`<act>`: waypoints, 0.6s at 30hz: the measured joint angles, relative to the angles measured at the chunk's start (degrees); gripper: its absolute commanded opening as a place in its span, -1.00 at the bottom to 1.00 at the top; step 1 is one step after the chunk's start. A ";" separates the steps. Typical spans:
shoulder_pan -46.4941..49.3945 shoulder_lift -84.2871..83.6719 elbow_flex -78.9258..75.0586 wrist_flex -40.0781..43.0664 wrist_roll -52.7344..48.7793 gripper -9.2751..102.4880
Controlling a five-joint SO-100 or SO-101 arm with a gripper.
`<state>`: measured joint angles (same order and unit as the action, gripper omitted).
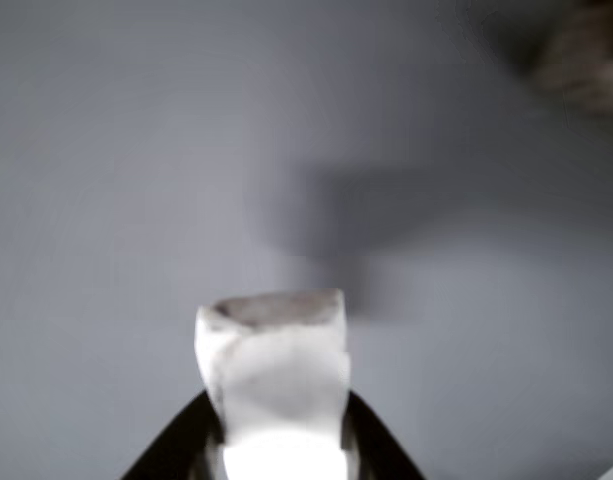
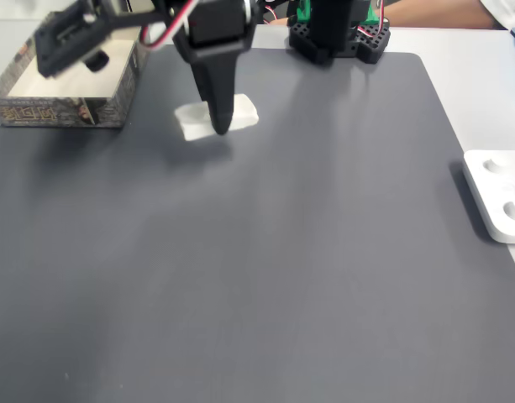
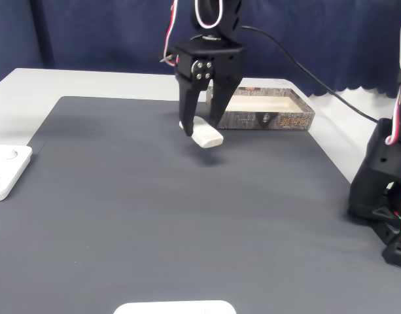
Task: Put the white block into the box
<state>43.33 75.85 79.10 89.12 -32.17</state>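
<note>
The white block [image 3: 207, 137] hangs a little above the dark mat [image 3: 154, 216], with its shadow below it. My gripper [image 3: 199, 130] is shut on it, one black finger on each side. In a fixed view the block [image 2: 245, 112] is partly hidden behind a gripper [image 2: 219, 126] finger. In the other view the block [image 1: 274, 375] stands up between the dark fingers of the gripper [image 1: 276, 440], its rough end face on top. The box [image 3: 272, 121] lies just behind the gripper; its cream inside is open. In a fixed view the box [image 2: 55, 113] is at the far left.
A white rounded plastic device [image 2: 496, 193] lies at the mat's edge, also seen as the device [image 3: 4, 170]. Another white object [image 3: 174, 307] is at the front edge. A black arm base [image 3: 383, 190] stands at the right. A blurred brownish shape [image 1: 586, 60] shows at top right.
</note>
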 measured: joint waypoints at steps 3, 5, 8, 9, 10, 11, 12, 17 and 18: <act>3.34 2.81 1.76 0.26 1.32 -0.86; 6.06 4.22 2.29 0.35 2.46 -0.86; 10.63 5.71 2.29 0.35 4.75 -0.86; 12.22 5.98 2.29 0.35 5.80 -0.86; 14.06 6.06 2.29 0.35 6.86 -0.86; 15.91 6.06 2.29 0.35 8.09 -0.86; 17.67 6.06 2.29 0.09 9.40 -0.86; 27.07 5.36 0.79 -0.44 17.31 -0.86; 28.65 4.48 -0.44 -0.44 18.81 -0.86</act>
<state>71.98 80.33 78.66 88.68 -13.36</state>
